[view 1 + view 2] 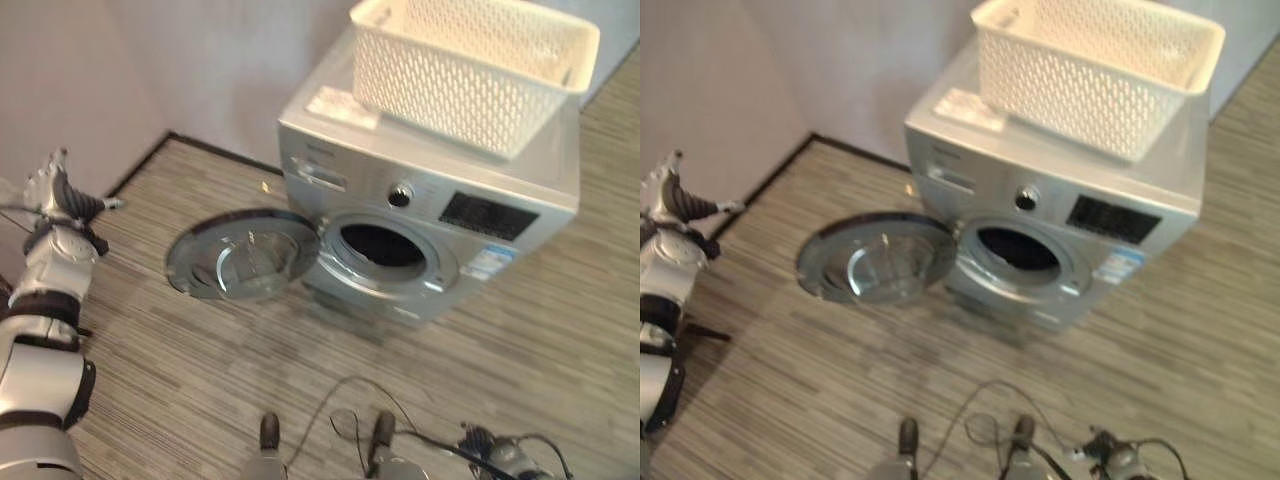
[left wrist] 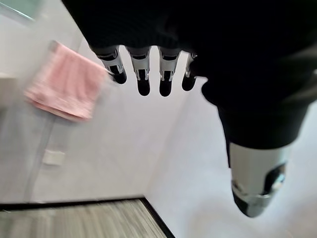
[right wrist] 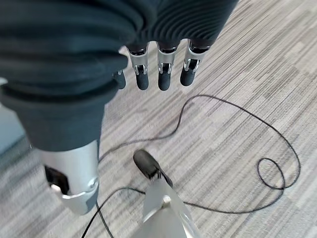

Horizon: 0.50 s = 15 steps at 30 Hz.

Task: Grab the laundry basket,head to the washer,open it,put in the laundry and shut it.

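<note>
A silver front-loading washer (image 1: 520, 170) stands on the striped floor against the white wall. Its round door (image 1: 243, 255) hangs wide open, swung out to the left. The drum opening (image 1: 383, 245) is dark inside. A white lattice laundry basket (image 1: 470, 70) rests on top of the washer, slightly askew. My left hand (image 1: 60, 195) is raised far left of the door, near the wall; its fingers (image 2: 143, 74) are straight and hold nothing. My right hand (image 3: 165, 74) hangs low over the floor, fingers straight and empty, well short of the washer.
A pink towel (image 2: 67, 89) hangs on the white wall by my left hand. A dark baseboard (image 1: 140, 165) runs along the wall's foot to the corner left of the washer. Striped floor (image 1: 250, 370) lies between me and the open door.
</note>
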Motion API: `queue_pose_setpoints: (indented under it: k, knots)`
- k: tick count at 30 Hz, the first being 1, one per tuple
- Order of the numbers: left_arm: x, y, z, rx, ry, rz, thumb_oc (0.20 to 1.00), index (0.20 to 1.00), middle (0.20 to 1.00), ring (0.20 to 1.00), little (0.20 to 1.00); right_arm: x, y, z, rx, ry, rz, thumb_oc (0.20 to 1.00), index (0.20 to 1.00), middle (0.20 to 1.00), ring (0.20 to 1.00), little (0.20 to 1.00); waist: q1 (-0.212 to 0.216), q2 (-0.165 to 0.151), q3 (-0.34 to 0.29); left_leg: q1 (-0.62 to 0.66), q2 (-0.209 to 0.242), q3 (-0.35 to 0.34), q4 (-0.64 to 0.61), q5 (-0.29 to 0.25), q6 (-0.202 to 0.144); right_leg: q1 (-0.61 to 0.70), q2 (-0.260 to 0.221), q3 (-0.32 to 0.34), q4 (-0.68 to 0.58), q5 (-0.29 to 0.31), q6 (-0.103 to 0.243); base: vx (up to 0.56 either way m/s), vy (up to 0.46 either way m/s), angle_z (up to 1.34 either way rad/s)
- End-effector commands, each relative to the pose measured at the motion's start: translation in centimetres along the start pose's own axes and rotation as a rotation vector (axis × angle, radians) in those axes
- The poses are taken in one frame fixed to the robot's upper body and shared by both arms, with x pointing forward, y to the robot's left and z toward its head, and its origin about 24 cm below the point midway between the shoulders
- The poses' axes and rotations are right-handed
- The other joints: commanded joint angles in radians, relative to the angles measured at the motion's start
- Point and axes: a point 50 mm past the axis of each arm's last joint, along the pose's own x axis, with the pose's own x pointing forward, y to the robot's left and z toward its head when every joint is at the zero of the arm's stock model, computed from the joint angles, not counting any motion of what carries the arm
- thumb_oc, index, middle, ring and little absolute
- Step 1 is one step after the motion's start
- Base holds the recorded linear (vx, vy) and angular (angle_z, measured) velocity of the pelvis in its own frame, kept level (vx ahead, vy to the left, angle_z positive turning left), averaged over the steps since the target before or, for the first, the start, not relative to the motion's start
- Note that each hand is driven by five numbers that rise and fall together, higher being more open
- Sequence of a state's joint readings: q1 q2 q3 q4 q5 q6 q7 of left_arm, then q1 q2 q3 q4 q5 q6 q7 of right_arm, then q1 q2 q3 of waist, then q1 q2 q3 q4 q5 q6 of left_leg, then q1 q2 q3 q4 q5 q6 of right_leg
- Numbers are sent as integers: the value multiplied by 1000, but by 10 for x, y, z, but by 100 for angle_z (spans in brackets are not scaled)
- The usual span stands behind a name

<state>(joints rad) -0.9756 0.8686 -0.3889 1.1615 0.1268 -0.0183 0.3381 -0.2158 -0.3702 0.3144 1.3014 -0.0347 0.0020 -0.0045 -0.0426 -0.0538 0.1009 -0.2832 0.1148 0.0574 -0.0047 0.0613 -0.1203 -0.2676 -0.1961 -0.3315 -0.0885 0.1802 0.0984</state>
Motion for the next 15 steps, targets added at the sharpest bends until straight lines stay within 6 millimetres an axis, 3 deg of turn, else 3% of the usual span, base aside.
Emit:
queue_pose_setpoints:
  k: [1,3,4,5,6,7,8,9,12,15]
  knots:
    - [9,23,1,-31,25,62,1000,1000,1000,1000,1000,0,-4,-1,-24,-7,-27,1000,1000,1000,1000,1000,-9,13,5,-37,3,-9,-83,20,27,35,-43,56,1,-83,103,-20,111,-38]
    - [15,42,11,-1,6,115,1000,1000,1000,1000,1000,0,7,13,-34,-65,9,1000,1000,1000,1000,1000,-15,-26,23,-56,8,1,-83,25,29,6,-44,70,1,-71,112,-33,56,-35]
    - [19,52,21,-17,-1,148,1000,1000,1000,1000,1000,0,17,26,-29,-126,44,1000,1000,1000,1000,1000,-20,-61,39,-78,9,2,-83,32,31,-20,-44,76,1,-60,115,-47,13,-32]
    - [19,52,21,-17,-2,149,1000,1000,1000,1000,1000,0,18,26,-29,-126,45,1000,1000,1000,1000,1000,-20,-62,39,-79,8,2,-83,32,31,-21,-45,76,1,-60,115,-50,-8,-26]
    - [23,65,28,-51,1,172,1000,1000,1000,1000,1000,-2,24,36,-30,-174,77,1000,1000,1000,1000,1000,-26,-93,50,-104,14,-1,-83,39,31,-46,-45,77,1,-52,118,-17,-11,-6]
    - [23,65,29,-51,1,172,1000,1000,1000,1000,1000,-2,25,36,-29,-175,77,1000,1000,1000,1000,1000,-26,-94,50,-105,14,-1,-83,39,31,-47,-45,77,1,-52,118,-37,-33,-7]
    - [25,74,28,-100,25,187,1000,1000,1000,1000,1000,-3,28,48,-33,-225,95,1000,1000,1000,1000,1000,-30,-118,61,-129,17,-2,-83,46,28,-74,-42,77,1,-45,121,-20,-21,-4]
    - [25,75,28,-99,25,187,1000,1000,1000,1000,1000,-3,28,48,-32,-225,95,1000,1000,1000,1000,1000,-30,-119,60,-130,17,-2,-83,46,28,-75,-42,77,1,-45,121,-31,-36,-4]
    - [24,74,16,-174,73,180,1000,1000,1000,1000,1000,-8,26,85,-81,-362,75,1000,1000,1000,1000,1000,-41,-142,78,-184,25,-3,-83,61,25,-139,-38,87,1,-26,122,-29,-11,0]
    - [25,73,22,-198,54,168,1000,1000,1000,1000,1000,-13,32,93,-111,-414,110,1000,1000,1000,1000,1000,-45,-147,93,-203,37,-10,-83,48,13,-155,-28,91,1,-41,128,-32,-44,1]
